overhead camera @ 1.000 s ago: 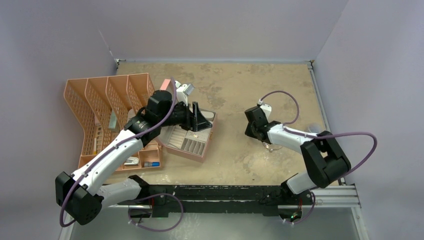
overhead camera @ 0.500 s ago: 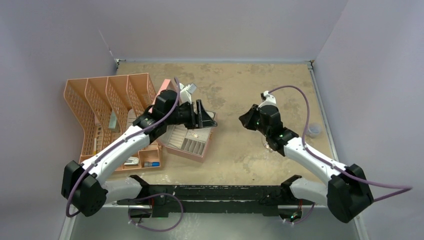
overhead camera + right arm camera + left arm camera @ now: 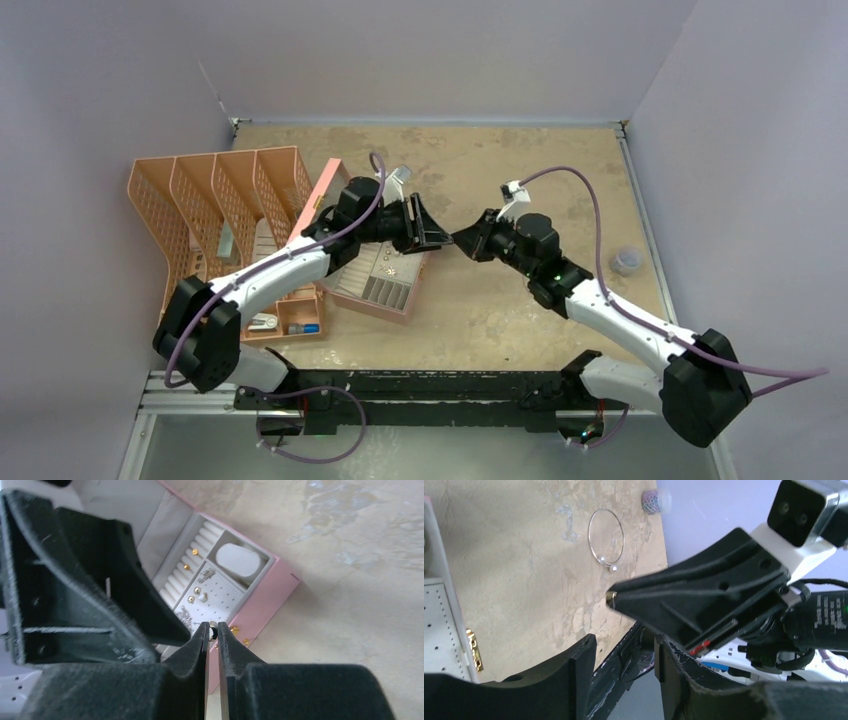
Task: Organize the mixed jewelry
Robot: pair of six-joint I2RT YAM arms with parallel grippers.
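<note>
top view: a second ago the right gripper (image 3: pixel 458 243) hung low over the mottled tan table (image 3: pixel 470 170), right of centre. now it has swung left and risen, and its tip nearly meets the left gripper (image 3: pixel 432 228) just off the right edge of the open pink jewellery box (image 3: pixel 370 305). the left arm has stretched further right to meet it. the peach mesh plastic organiser (image 3: pixel 180 210) and the small clear round plastic cup (image 3: pixel 626 261) sit where they were. we cannot find the hoop here, as the right arm covers that patch.

left wrist view: the left gripper (image 3: pixel 624 647) has its jaws apart with nothing between them. the right gripper comes in from the right with a gold glint pinched at its very tip, the tiny gold-coloured stud (image 3: pixel 610 596). beyond it the thin silvery wire hoop (image 3: pixel 613 568) lies flat on the table, near the cup and untouched.

right wrist view: the right gripper's jaws are all but together, clamped on the stud (image 3: pixel 213 629). the left gripper's black fingers loom close at the left. behind the tip, the box's grey tray already holds several other gold studs (image 3: pixel 186 566).

our reading: one stud has been carried from the table to the box side. we judge this to be a pass to the waiting left jaws, or a drop into the tray. either needs the tips lined up closely, since so small a piece could slip. the hoop is still to be put away.
</note>
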